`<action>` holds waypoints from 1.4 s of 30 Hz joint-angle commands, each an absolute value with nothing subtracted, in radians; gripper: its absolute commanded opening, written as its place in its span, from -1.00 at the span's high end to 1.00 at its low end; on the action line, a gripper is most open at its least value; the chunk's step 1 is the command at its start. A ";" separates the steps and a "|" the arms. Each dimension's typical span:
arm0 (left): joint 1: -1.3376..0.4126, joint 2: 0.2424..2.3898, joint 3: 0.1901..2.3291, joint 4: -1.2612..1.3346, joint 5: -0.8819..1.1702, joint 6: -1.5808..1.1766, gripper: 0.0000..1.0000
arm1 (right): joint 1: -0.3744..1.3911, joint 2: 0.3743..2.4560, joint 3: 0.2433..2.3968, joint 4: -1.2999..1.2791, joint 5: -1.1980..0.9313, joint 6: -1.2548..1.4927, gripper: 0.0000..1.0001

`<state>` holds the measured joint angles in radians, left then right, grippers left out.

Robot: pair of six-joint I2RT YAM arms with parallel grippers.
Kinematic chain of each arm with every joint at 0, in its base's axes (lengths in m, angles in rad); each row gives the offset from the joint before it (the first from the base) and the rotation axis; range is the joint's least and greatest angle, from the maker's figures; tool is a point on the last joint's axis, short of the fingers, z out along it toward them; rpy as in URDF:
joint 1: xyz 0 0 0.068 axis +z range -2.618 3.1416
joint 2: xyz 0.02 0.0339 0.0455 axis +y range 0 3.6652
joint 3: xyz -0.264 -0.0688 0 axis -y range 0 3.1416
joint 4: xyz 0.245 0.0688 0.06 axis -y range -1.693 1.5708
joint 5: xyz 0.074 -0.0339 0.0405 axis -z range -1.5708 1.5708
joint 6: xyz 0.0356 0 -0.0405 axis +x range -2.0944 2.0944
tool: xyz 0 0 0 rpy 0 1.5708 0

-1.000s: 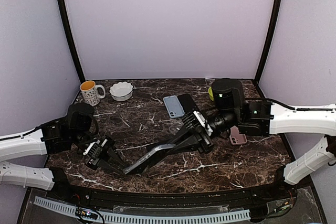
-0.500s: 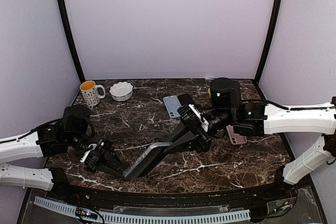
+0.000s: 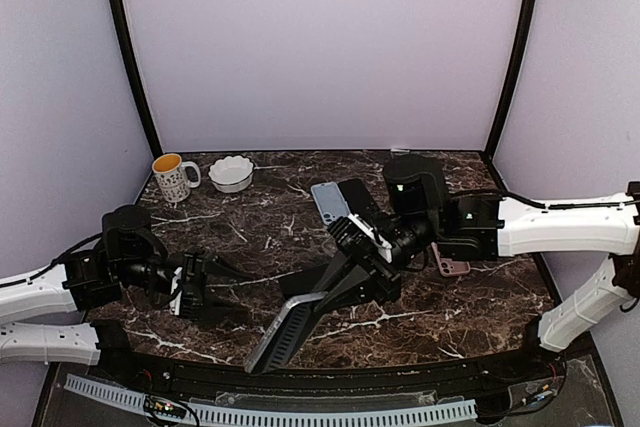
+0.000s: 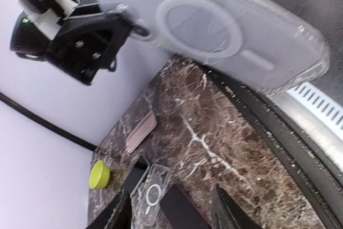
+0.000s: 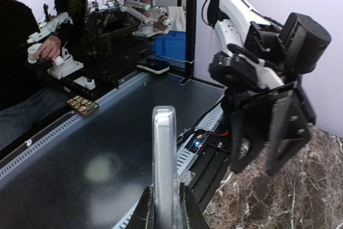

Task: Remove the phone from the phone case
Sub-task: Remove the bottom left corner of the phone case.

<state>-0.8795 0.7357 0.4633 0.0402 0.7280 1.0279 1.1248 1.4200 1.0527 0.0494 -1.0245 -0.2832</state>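
Phone case (image 3: pixel 290 327): is hanging above the table's (image 3: pixel 270 232) near edge, long axis slanting down-left from right gripper (image 3: pixel 342 289), which is clamping its upper end; left gripper (image 3: pixel 222 297), fingers apart, is hovering just left, nearer the free end.

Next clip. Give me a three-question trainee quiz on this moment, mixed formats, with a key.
1. True or false: the left gripper is open and holding nothing.
2. What stands beside the white bowl at the far left of the table? A) a mug B) a bottle C) a pan
3. Fill in: the clear phone case is clamped by the ___ gripper.
Key: 1 true; 2 A; 3 right, the right gripper is shut on its edge.
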 commanded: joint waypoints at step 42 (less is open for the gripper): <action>-0.624 0.852 0.394 1.037 1.125 0.209 0.28 | 1.104 1.410 0.953 1.140 -0.670 0.086 1.00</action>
<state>-0.6308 0.8627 0.4038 1.0046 1.0725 0.2024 1.0943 1.4010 0.8978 0.9997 -0.6617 0.0433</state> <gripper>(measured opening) 0.375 0.099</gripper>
